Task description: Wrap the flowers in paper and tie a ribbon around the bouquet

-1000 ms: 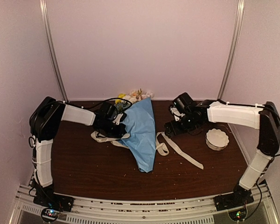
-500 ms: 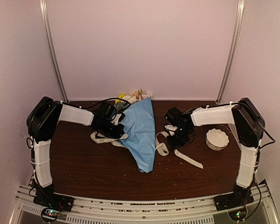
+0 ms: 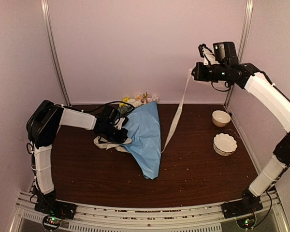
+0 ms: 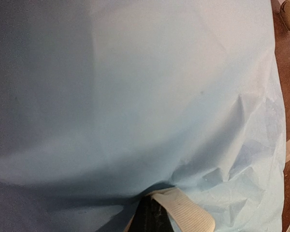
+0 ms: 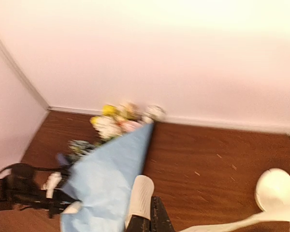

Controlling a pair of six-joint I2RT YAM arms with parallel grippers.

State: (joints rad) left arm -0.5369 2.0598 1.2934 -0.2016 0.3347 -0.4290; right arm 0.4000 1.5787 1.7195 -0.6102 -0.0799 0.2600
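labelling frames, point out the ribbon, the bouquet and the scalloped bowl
ribbon [image 3: 180, 110], top view, middle of the raised stretch
bouquet [image 3: 146, 135], top view, light blue paper face
scalloped bowl [image 3: 224, 144], top view, bare inside

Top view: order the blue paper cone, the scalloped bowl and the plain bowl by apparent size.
1. Paper cone, by far the largest.
2. Scalloped bowl and plain bowl: near alike. The scalloped one looks slightly bigger, but it sits nearer the camera, so no firm ranking.
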